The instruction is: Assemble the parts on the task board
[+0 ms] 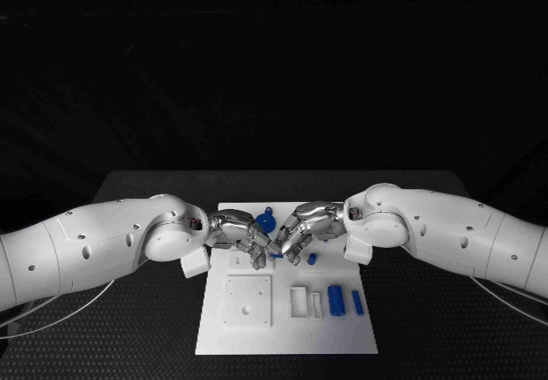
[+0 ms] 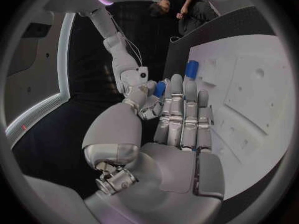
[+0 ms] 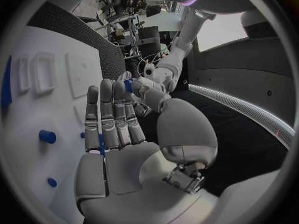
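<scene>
Nearest on the white task board point(image 1: 217, 336), a square recessed plate point(image 1: 247, 301) is seen at the left; beside it stand two narrow white frames point(image 1: 299, 302); a thick blue cylinder point(image 1: 336, 300) and a thinner blue pin point(image 1: 357, 302) lie to their right. Further back, a small blue peg point(image 1: 312, 258) stands just beside the right hand point(image 1: 299, 229); the left hand point(image 1: 243, 235) is brought fingertip to fingertip with it over the board's middle. A small blue part point(image 1: 275, 255) is seen between the fingertips; which hand pinches it cannot be told. Behind the hands a rounded blue piece point(image 1: 265, 219) rests on the board; the black table point(image 1: 137, 317) carries all.
</scene>
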`<move>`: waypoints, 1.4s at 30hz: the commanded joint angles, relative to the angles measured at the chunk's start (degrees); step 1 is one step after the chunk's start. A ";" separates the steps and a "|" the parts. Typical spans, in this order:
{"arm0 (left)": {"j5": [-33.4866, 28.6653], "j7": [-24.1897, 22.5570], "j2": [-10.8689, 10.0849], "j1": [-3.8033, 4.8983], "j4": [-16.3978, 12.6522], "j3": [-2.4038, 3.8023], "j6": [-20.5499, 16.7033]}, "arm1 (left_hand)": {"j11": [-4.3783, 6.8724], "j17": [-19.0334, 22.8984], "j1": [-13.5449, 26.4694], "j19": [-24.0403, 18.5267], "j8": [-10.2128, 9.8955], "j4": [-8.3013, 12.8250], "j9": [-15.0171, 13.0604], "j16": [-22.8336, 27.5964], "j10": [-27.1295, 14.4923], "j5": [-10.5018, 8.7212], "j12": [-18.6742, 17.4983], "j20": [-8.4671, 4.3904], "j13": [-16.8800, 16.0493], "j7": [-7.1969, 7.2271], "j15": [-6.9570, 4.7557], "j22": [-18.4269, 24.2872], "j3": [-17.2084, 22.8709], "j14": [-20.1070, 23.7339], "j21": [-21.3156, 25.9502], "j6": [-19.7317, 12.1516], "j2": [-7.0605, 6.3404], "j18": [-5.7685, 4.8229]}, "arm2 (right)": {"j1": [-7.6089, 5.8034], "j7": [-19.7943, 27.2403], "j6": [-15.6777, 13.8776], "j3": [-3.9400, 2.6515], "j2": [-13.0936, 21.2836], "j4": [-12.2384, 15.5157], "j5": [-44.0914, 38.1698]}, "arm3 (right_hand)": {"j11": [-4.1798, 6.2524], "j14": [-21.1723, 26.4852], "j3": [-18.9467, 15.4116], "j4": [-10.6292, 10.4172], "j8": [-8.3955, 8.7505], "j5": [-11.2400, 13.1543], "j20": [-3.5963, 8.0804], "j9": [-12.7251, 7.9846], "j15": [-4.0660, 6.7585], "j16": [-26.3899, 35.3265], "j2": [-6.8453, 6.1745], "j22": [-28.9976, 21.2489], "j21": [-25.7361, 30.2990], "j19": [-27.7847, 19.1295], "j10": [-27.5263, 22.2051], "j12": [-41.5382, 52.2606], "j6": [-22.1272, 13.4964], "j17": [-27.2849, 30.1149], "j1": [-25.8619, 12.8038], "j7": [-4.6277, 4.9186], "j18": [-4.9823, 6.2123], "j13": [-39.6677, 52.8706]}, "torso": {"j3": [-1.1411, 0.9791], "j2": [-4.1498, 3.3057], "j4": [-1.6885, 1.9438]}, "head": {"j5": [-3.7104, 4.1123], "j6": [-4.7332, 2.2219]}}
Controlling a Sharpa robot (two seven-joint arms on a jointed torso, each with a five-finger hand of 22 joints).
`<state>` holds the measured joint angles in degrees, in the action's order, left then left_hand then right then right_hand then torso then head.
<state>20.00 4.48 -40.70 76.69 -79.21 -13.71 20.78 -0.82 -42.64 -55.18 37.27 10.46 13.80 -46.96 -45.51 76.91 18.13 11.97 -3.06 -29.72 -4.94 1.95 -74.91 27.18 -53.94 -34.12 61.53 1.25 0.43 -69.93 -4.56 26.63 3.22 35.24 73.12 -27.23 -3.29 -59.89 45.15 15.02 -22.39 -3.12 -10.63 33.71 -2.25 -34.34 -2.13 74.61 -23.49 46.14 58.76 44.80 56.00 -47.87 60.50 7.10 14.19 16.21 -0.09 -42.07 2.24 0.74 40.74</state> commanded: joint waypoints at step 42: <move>2.61 1.96 -0.68 -0.04 0.73 0.01 -8.59 | 0.71 -0.38 0.10 0.89 -0.14 0.95 1.69 -1.07 2.33 -4.44 -0.48 -0.25 -0.76 0.41 -0.68 -1.35 0.40 -1.02 -0.34 1.99 3.38 -0.43 | -1.20 5.69 -11.64 -0.20 2.11 -3.14 7.89 | -5.88 12.51 -23.57 1.13 9.00 -10.64 -3.08 -2.65 -6.34 8.83 -4.91 -1.09 7.93 -12.28 -12.69 -7.63 -10.55 2.41 -9.38 4.63 -0.31 -3.12 | -0.06 0.01 -0.04 | -0.47 -0.07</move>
<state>21.57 5.65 -41.38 76.64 -78.40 -13.73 14.81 -0.24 -42.96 -54.81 37.80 10.16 14.47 -45.23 -46.37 78.74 13.90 11.70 -3.16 -30.41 -4.54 1.32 -74.93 27.60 -54.57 -34.16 63.14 4.34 0.43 -70.84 -2.16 18.84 3.14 37.21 70.26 -21.18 -9.21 -47.69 21.81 16.18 -13.62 -13.61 -13.59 31.15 -8.69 -25.68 -7.08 73.58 -15.80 34.15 46.27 37.26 45.69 -45.53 51.43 11.67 14.19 13.11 -0.16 -42.07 2.23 0.30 40.72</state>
